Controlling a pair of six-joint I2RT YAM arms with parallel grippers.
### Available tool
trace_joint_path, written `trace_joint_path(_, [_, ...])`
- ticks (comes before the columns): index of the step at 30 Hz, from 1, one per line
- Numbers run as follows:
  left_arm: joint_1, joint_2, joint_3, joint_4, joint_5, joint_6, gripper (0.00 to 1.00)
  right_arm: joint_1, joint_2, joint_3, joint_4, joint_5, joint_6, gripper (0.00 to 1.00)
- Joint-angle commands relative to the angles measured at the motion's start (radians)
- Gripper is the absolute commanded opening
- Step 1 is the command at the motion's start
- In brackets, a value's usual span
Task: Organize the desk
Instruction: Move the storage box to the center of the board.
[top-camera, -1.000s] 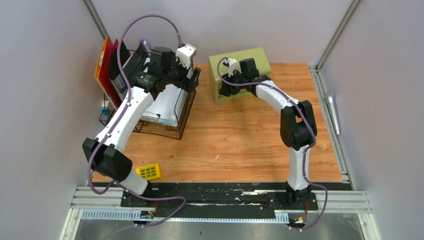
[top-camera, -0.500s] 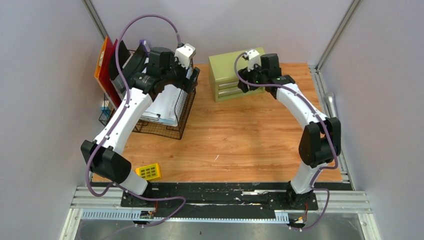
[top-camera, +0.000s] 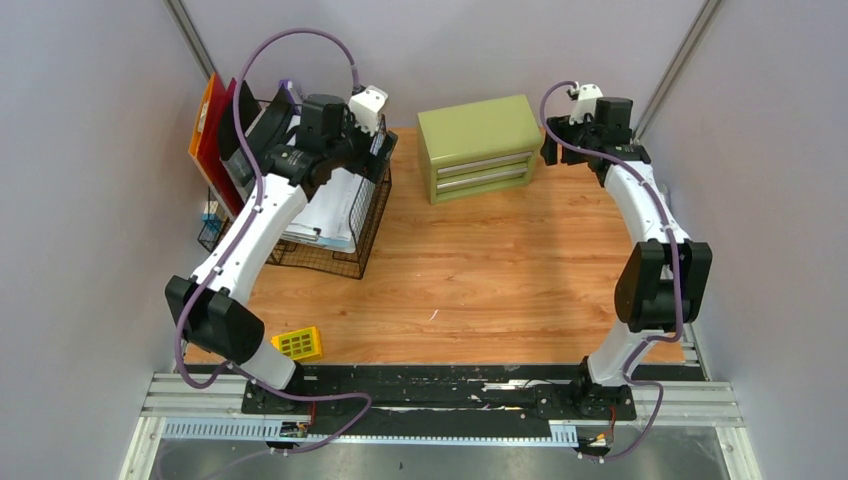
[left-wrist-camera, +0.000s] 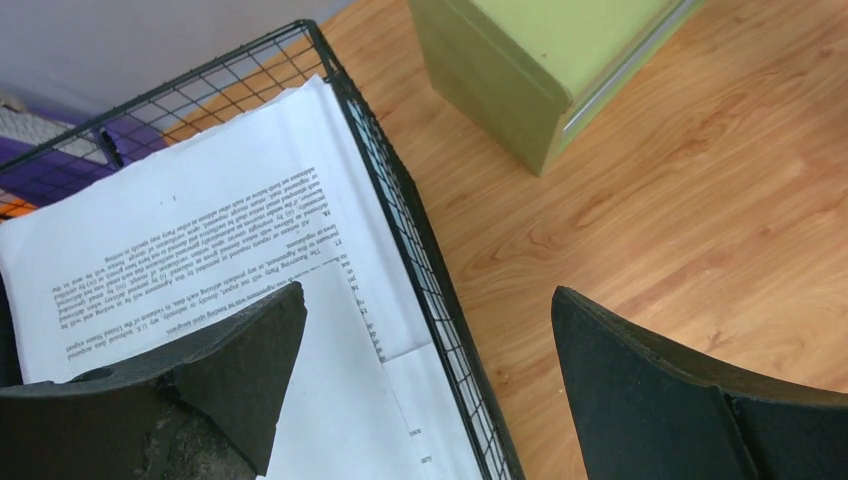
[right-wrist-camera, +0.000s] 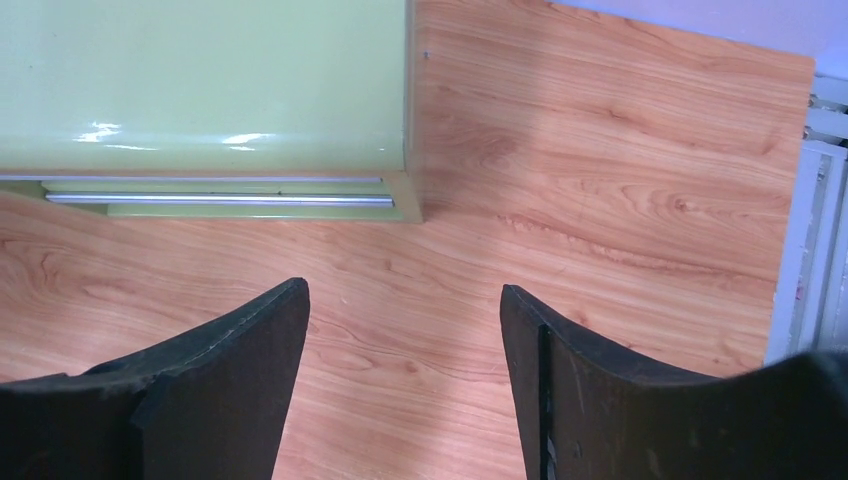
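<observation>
Desk (top-camera: 480, 270) beneath L+R jaws, both empty.

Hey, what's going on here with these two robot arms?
A two-armed robot is tidying a desk, and neither gripper holds anything right now. The left gripper is open over the right rim of a wire basket stacked with papers. The right gripper is open over bare desk just right of the green cabinet, whose drawers look shut. A small yellow item lies at the desk's near left edge.
</observation>
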Motion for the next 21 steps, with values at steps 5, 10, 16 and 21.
trace_joint_path(5, [-0.002,0.097,-0.013,0.033,-0.068,-0.08,0.95,0.017,0.016,0.026,0.02,-0.05,0.039,0.71])
trace_joint_path(10, [-0.003,0.166,0.01,0.076,-0.052,-0.118,0.84,-0.016,0.01,0.006,0.02,-0.065,0.045,0.71])
trace_joint_path(16, [-0.003,0.272,0.102,0.083,-0.059,-0.148,0.57,-0.021,0.001,-0.005,0.019,-0.067,0.045,0.71])
trace_joint_path(21, [-0.002,0.349,0.188,0.1,-0.074,-0.195,0.33,-0.023,0.006,-0.004,0.017,-0.066,0.045,0.71])
